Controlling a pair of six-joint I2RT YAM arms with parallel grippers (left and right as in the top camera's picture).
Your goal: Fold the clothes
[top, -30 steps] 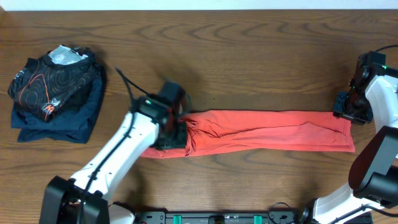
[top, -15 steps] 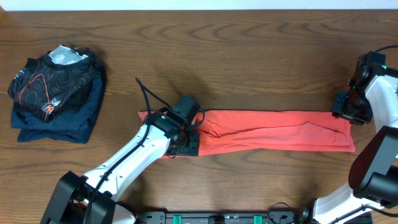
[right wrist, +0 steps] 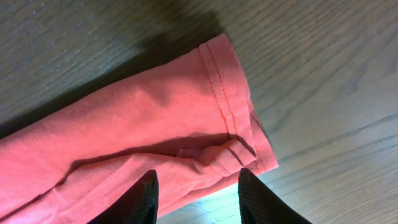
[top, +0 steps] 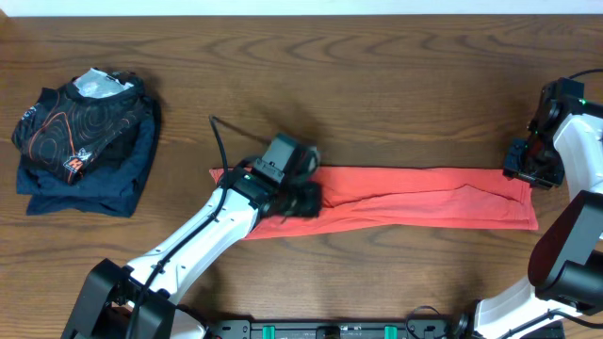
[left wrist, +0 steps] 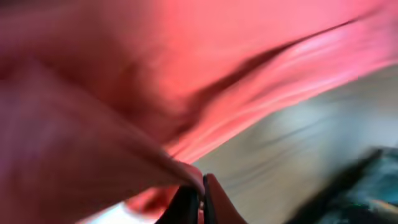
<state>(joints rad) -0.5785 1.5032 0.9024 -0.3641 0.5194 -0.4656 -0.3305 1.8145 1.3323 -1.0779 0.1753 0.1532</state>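
While the left gripper [left wrist: 200,198] clamps the coral-red T-shirt [top: 424,200], the right gripper [right wrist: 196,186] sits at its far end. The right jaws stand apart.

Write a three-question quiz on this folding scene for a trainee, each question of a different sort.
1. Short answer: which arm's fingers pinch the coral-red T-shirt?
2. True or false: the right fingers are clamped shut on the T-shirt's hem.
3. What lies on top of the navy garment? A) the black garment with orange lines; B) the T-shirt; C) a towel.

Key: 1. The left fingers. 2. False; they stand apart at the hem. 3. A.
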